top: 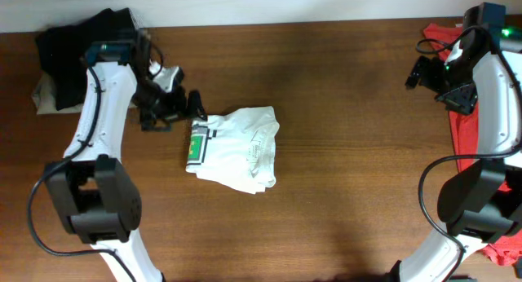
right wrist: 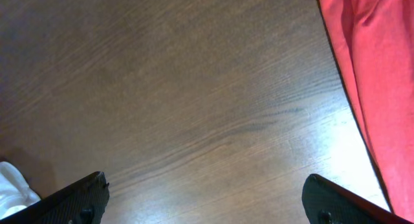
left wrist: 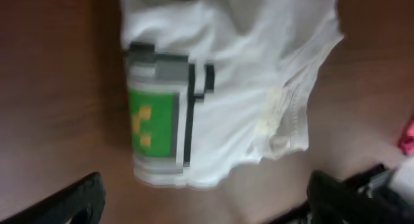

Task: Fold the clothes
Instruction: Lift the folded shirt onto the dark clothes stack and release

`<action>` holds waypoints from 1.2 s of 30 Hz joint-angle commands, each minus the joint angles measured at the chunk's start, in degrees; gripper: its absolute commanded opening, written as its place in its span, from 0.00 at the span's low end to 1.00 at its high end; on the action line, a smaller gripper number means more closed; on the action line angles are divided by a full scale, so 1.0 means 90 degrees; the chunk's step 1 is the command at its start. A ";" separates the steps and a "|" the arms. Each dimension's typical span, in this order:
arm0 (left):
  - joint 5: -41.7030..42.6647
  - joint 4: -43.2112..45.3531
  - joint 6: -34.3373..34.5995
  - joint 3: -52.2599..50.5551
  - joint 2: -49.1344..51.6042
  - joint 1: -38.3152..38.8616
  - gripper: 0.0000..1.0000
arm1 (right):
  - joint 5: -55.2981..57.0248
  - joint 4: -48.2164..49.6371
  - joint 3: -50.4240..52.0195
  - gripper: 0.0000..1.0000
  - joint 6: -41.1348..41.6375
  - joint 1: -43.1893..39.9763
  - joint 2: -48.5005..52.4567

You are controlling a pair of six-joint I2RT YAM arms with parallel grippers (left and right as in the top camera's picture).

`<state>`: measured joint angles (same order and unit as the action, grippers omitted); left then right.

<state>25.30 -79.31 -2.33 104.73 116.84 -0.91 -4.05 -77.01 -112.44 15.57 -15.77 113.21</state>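
Note:
The white T-shirt (top: 236, 147) lies folded into a small bundle on the wooden table, left of centre, its green-and-grey robot graphic (top: 197, 143) showing on the left edge. In the left wrist view the shirt (left wrist: 239, 75) fills the upper middle, with the graphic (left wrist: 155, 117) on its left. My left gripper (top: 194, 109) is open and empty, just up-left of the shirt; its fingertips (left wrist: 207, 201) frame bare table below the shirt. My right gripper (top: 424, 70) is open and empty at the far right; its fingers (right wrist: 207, 198) hover over bare wood.
A red shirt (top: 477, 135) lies along the right table edge and shows in the right wrist view (right wrist: 369, 75). Black and beige folded garments (top: 69, 46) sit at the back left corner. The table's back edge meets a white wall.

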 commanded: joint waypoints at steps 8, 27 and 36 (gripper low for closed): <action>0.1484 0.2358 -0.0658 -0.2140 0.0219 -0.0852 0.99 | 0.0078 -0.0017 -0.0078 0.99 -0.0015 -0.0002 -0.0036; 0.0617 0.2715 0.0619 -0.1744 0.1010 0.0029 0.01 | 0.0078 -0.0017 -0.0078 0.99 -0.0015 -0.0002 -0.0036; -0.0872 0.2373 0.0447 0.1610 0.1010 0.0029 0.00 | 0.0078 -0.0017 -0.0078 0.99 -0.0015 -0.0002 -0.0036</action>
<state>20.69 -61.34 1.56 115.85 126.10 -0.45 -4.05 -77.17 -112.44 15.64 -15.77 113.21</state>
